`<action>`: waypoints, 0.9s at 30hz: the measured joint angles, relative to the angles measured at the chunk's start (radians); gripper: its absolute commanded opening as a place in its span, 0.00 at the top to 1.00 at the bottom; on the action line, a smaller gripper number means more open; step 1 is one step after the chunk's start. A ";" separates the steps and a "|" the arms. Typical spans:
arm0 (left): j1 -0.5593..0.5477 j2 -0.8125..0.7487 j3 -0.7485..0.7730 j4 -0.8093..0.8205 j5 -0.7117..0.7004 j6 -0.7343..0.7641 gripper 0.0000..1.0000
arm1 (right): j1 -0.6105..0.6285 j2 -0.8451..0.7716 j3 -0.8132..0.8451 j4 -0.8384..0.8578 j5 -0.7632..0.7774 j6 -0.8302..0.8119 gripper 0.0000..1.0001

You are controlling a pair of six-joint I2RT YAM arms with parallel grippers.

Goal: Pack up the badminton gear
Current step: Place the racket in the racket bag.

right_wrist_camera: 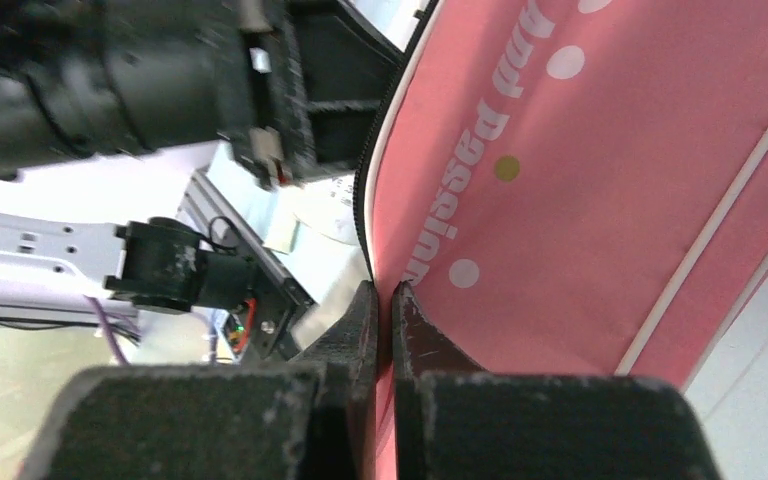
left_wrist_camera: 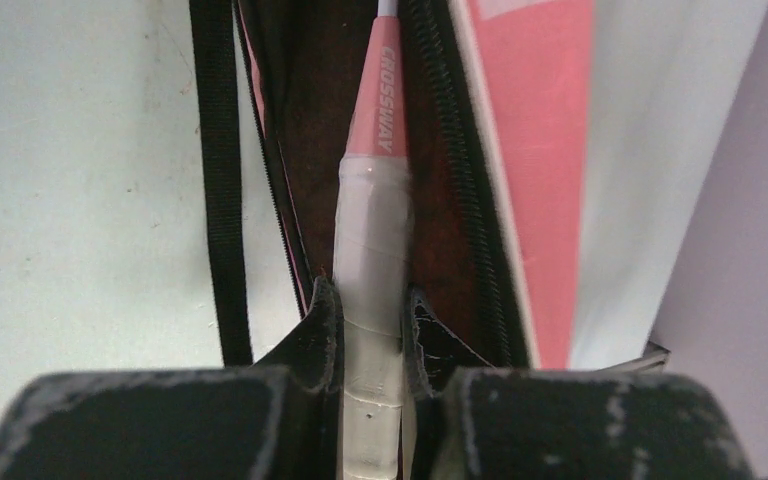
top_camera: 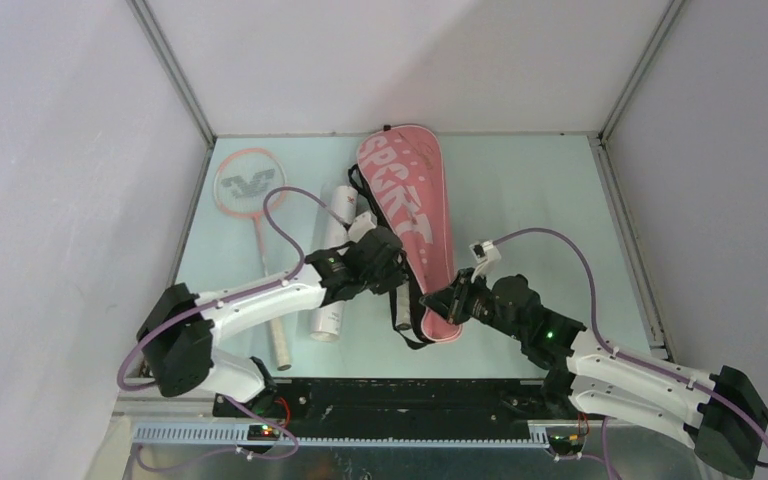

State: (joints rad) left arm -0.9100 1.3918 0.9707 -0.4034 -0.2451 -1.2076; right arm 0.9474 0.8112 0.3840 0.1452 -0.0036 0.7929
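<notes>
The pink "SPORT" racket bag point(top_camera: 407, 205) lies lengthwise mid-table, its zip side open. My left gripper point(left_wrist_camera: 372, 300) is shut on the white handle point(left_wrist_camera: 370, 250) of a pink racket whose "CROSSWAY" shaft end point(left_wrist_camera: 381, 95) runs into the bag's dark opening point(left_wrist_camera: 315, 110). In the top view the left gripper point(top_camera: 390, 262) sits at the bag's left edge. My right gripper point(right_wrist_camera: 384, 293) is shut on the bag's point(right_wrist_camera: 580, 190) edge near its narrow end, seen from above at the right gripper point(top_camera: 440, 302). A second pink-framed racket point(top_camera: 250, 187) lies at far left. A long white tube point(top_camera: 331, 265) lies between it and the bag.
The bag's black strap point(left_wrist_camera: 222, 180) trails over the table beside the opening and loops near the narrow end point(top_camera: 407, 335). The table's raised rim point(top_camera: 620, 215) and grey walls close in both sides. The left arm point(right_wrist_camera: 110, 80) ends just left of the right gripper.
</notes>
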 measured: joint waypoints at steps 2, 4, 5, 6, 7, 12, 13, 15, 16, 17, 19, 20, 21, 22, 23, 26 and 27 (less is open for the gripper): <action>-0.013 0.033 0.006 0.002 -0.007 -0.007 1.00 | -0.006 -0.002 -0.003 0.026 -0.014 0.028 1.00; -0.033 0.069 0.012 0.011 -0.027 -0.029 1.00 | -0.012 -0.006 -0.004 0.039 -0.019 0.050 1.00; -0.047 0.084 0.012 0.020 -0.046 -0.045 1.00 | -0.014 -0.008 -0.004 0.043 -0.019 0.057 1.00; -0.058 0.095 0.013 0.026 -0.061 -0.064 1.00 | -0.016 -0.011 -0.005 0.044 -0.021 0.066 1.00; -0.069 0.107 0.019 0.025 -0.078 -0.089 1.00 | -0.018 -0.013 -0.009 0.043 -0.020 0.072 1.00; -0.082 0.145 0.072 -0.030 -0.110 -0.184 1.00 | -0.025 -0.033 -0.042 0.071 0.010 0.113 1.00; -0.084 0.145 0.079 -0.043 -0.111 -0.205 1.00 | -0.025 -0.039 -0.054 0.086 0.011 0.126 1.00; -0.086 0.145 0.085 -0.057 -0.111 -0.243 1.00 | -0.025 -0.057 -0.098 0.143 0.013 0.158 1.00; -0.087 0.144 0.085 -0.050 -0.109 -0.264 1.00 | -0.024 -0.064 -0.122 0.156 0.013 0.170 1.00; -0.089 0.143 0.085 -0.048 -0.109 -0.281 1.00 | -0.021 -0.068 -0.146 0.168 0.018 0.182 1.00; -0.090 0.144 0.085 -0.057 -0.108 -0.307 0.95 | -0.013 -0.074 -0.171 0.177 0.032 0.200 1.00; -0.090 0.146 0.085 -0.063 -0.106 -0.314 0.91 | -0.002 -0.077 -0.173 0.177 0.045 0.204 1.00; -0.091 0.150 0.093 -0.078 -0.103 -0.322 0.76 | 0.013 -0.081 -0.174 0.173 0.060 0.206 1.00; -0.091 0.163 0.114 -0.104 -0.099 -0.322 0.66 | 0.023 -0.085 -0.174 0.169 0.072 0.207 1.00; -0.092 0.176 0.134 -0.124 -0.098 -0.319 0.44 | 0.029 -0.091 -0.174 0.164 0.090 0.208 1.00; -0.081 0.237 0.203 -0.171 -0.150 -0.315 0.15 | 0.034 -0.124 -0.179 0.155 0.105 0.218 1.00; -0.066 0.257 0.219 -0.168 -0.169 -0.303 0.13 | 0.038 -0.141 -0.179 0.148 0.086 0.221 1.00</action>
State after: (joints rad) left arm -0.9760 1.6485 1.1893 -0.5713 -0.4141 -1.5105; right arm 0.9855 0.6701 0.2054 0.2935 0.0826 1.0138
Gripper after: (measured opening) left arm 0.754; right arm 0.029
